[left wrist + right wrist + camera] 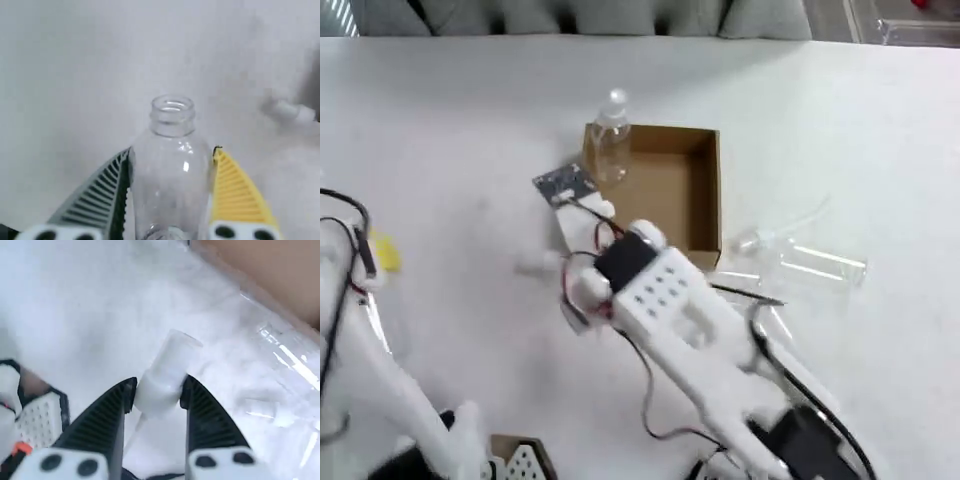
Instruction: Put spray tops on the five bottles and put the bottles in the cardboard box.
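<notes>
My left gripper (170,200) is shut on a clear bottle (170,160) whose open neck has no top; a grey finger and a yellow finger (385,250) press its sides. A white spray top (165,375) is clamped between the black fingers of my right gripper (157,390), low over the table. In the high view the right arm (670,290) reaches in just in front of the open cardboard box (705,190). At the box's far left corner stands a clear bottle with a spray top (610,140).
Several clear bottles and spray tops (805,262) lie on the table right of the box. Another clear bottle (285,375) lies beside the cardboard wall (265,270). The left arm's base (380,380) fills the near left corner.
</notes>
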